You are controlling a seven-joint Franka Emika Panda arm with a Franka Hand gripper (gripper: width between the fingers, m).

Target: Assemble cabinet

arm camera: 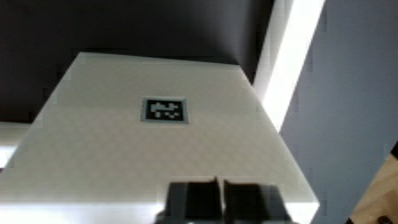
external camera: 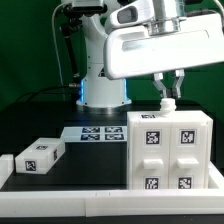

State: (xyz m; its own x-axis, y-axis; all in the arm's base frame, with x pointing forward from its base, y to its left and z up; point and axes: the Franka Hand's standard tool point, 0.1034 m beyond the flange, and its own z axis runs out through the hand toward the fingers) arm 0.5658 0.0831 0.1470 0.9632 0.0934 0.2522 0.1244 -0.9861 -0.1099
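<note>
The cabinet body (external camera: 168,150) is a white box standing at the exterior view's right, with several square marker tags on its front. My gripper (external camera: 166,97) hangs straight over its top, fingertips at or just above the top face. In the wrist view a white face of the cabinet (arm camera: 125,150) with one marker tag (arm camera: 166,110) fills the picture. My gripper (arm camera: 217,203) shows there as two dark fingers pressed together with nothing between them. A small white drawer-like block (external camera: 38,155) with a tag lies apart at the exterior view's left.
The marker board (external camera: 95,133) lies flat on the black table in front of the robot base (external camera: 103,92). The low white rim (external camera: 60,185) runs along the table's near edge and shows beside the cabinet in the wrist view (arm camera: 278,55).
</note>
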